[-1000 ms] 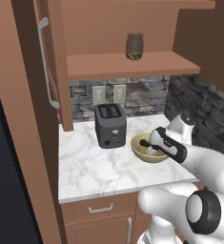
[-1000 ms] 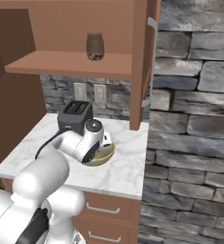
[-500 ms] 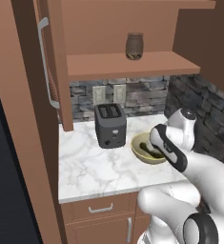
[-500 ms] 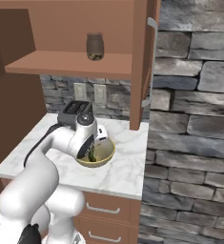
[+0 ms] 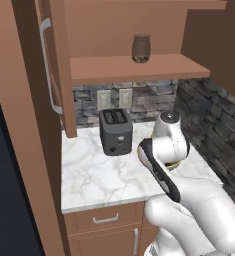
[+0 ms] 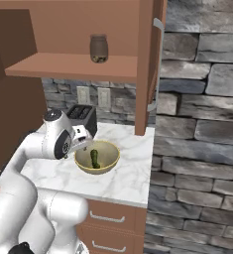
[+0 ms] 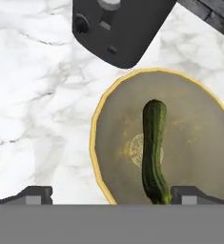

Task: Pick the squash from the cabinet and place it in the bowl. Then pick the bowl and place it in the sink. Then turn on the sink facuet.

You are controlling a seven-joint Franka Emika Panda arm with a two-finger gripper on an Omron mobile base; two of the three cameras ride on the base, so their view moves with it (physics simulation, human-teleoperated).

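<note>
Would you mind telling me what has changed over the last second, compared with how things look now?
The gripper has opened and let go of the squash, which now lies loose in the bowl; the hand has lifted away above it, jaws wide. The bowl stays where it was on the marble counter, as do the toaster and the jar on the cabinet shelf.

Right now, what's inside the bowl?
One squash lies across the middle of the bowl, apart from the open gripper. The bowl floor around it is bare.
</note>
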